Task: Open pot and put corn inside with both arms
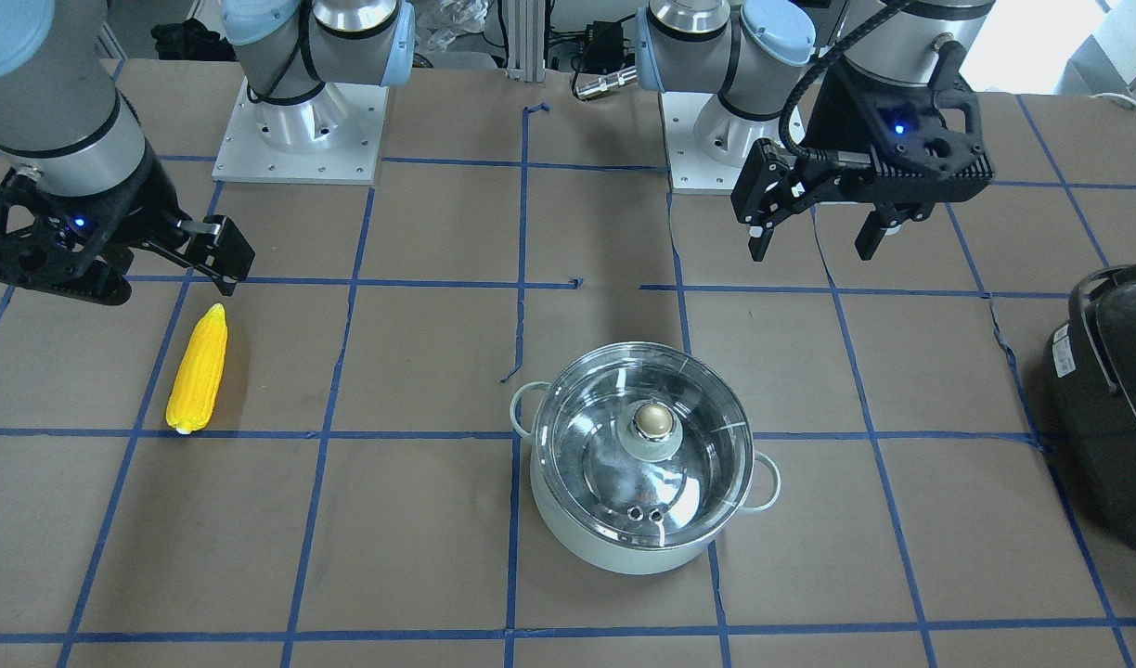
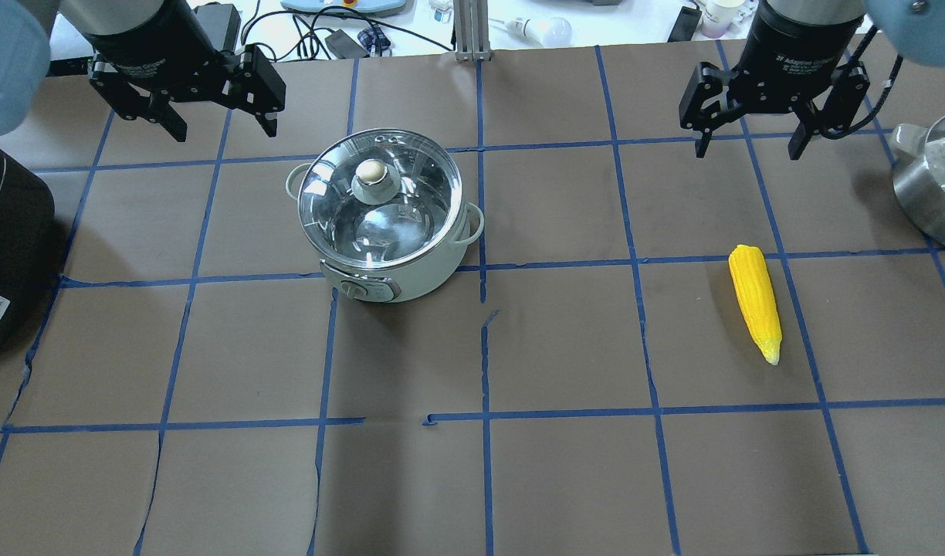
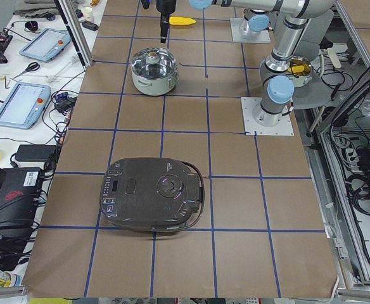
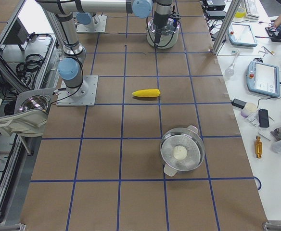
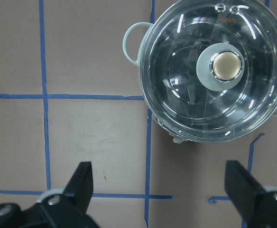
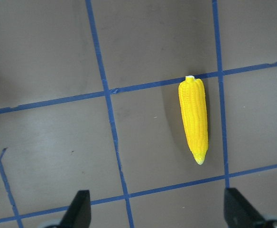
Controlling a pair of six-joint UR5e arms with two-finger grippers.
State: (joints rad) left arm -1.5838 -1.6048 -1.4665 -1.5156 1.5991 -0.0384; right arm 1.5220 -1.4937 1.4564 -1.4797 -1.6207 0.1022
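Plainly, left claw (image 2: 221,127) and right claw (image 2: 748,150) hang released, the right's collar (image 2: 801,63) lettered "2F Adaptive"

Table (image 2: 573,347), covered in brown paper and divided into squares by blue tape (image 2: 487,479). The pot (image 2: 418,282) is set near the middle. The corn (image 2: 755,300) is laid flat well apart from it, toward the robot's right. A black appliance (image 3: 152,194) is placed at the left end and a steel pan (image 2: 920,201) at the right end.
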